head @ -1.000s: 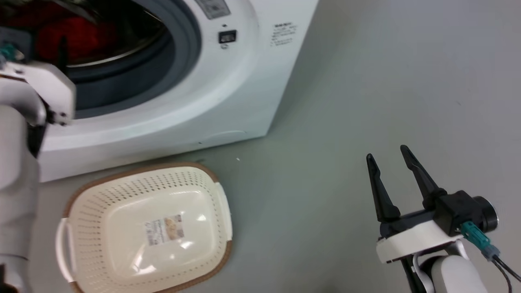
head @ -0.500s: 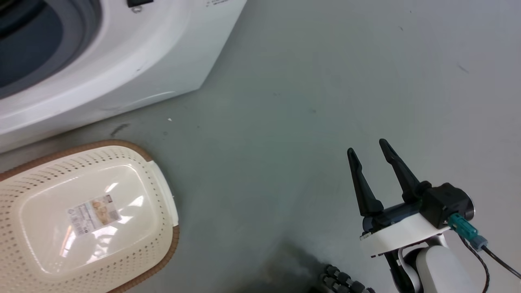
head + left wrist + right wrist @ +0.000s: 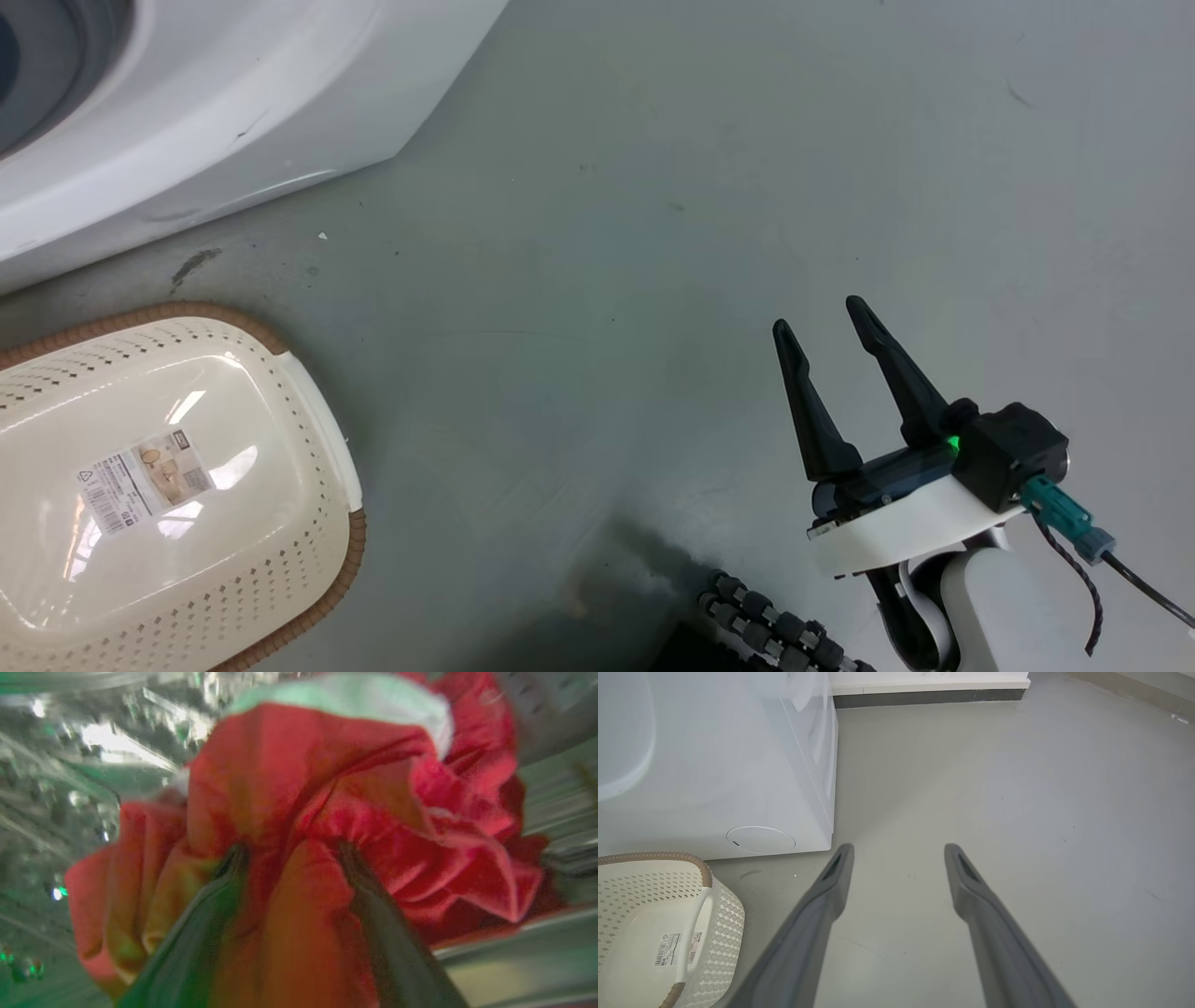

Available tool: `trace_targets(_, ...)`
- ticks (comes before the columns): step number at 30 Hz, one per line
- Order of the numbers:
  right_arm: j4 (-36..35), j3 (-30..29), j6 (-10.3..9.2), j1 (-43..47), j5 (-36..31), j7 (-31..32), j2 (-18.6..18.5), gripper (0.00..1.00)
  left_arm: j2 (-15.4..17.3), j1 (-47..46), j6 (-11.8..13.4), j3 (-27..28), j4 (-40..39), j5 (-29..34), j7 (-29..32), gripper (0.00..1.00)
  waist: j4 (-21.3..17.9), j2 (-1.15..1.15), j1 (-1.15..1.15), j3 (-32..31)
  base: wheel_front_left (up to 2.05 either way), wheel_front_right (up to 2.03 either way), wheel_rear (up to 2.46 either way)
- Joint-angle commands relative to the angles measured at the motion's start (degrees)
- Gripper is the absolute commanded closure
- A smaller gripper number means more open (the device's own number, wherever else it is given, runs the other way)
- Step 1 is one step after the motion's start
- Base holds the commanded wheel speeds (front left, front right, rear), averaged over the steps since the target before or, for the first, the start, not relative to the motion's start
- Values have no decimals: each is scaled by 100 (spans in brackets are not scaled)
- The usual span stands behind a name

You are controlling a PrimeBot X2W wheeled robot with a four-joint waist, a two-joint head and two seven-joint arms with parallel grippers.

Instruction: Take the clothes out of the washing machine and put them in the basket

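Observation:
The clothes [image 3: 327, 788], a bright red bundle with a white band, lie in the steel drum [image 3: 70, 765] of the washing machine [image 3: 187, 121]. My left gripper [image 3: 289, 851] is pushed into them, its fingers spread wide with red fabric between them. The cream basket [image 3: 140, 315] stands on the floor in front of the washing machine [image 3: 714, 765], with nothing in it but a paper label on its base. My right gripper [image 3: 822, 317] hovers open over bare floor to the right of the basket [image 3: 654, 855], holding nothing. The right wrist view shows the right gripper [image 3: 899, 851] with its fingers well apart.
Grey floor stretches to the right of the washing machine as far as a wall with a dark skirting [image 3: 924, 695]. A black ribbed cable chain [image 3: 775, 625] lies at the bottom edge near my right arm.
The head camera has swung right and down, so only an edge of the washer opening still shows and my left arm has left its picture. The right gripper stays open but has moved lower.

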Motion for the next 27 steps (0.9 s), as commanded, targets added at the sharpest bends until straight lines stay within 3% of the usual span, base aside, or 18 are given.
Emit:
trace_targets(1, -13, 11, -6, -96, 41, -19, 14, 0, 79, -81, 5, -57, 44, -114, 274, 0, -18, 0, -1, 33, 0, 0, 0)
trace_targets(2, -11, 16, -6, -107, 43, -19, 14, 0, 101, -104, 5, -68, 55, -184, 444, 0, -23, 0, -1, 43, 0, 0, 0)
trace_targets(3, -4, 24, -6, -120, 55, -19, 15, 0, 125, -118, 4, -92, 80, -242, 621, 7, -28, 0, -1, 51, 0, 0, 0)
trace_targets(4, 5, 24, -6, -136, 63, -20, 15, 0, 149, -138, 4, -109, 58, -272, 716, 52, -29, 0, -1, 59, 0, 0, 0)
trace_targets(5, 5, 24, -6, -136, 63, -20, 15, 0, 149, -138, 4, -109, 58, -272, 716, 52, -29, 0, -1, 59, 0, 0, 0)
trace_targets(6, 5, 29, -6, -149, 79, -20, 15, 0, 164, -147, 4, -103, 43, -331, 793, 87, -33, 0, -1, 67, 0, 0, 0)
trace_targets(7, 7, 38, -6, -153, 94, -20, 15, 0, 165, -137, 3, -72, 56, -386, 853, 100, -38, 0, -1, 67, 0, 0, 0)
trace_targets(10, 10, 45, -6, -157, 113, -20, 15, 0, 209, -99, 85, -63, -91, -366, 691, 100, -49, 0, -1, 61, 0, 0, 0)
trace_targets(17, 55, -25, -6, -198, 97, -20, 14, 0, 96, 129, 317, 51, -123, -505, -300, 100, -37, 0, -1, -65, 0, 0, 0)
trace_targets(27, 168, -241, -6, -129, -49, -20, 12, 0, -584, 747, 717, 344, 562, -987, -2180, 100, 101, 0, -1, -732, 0, 0, 0)
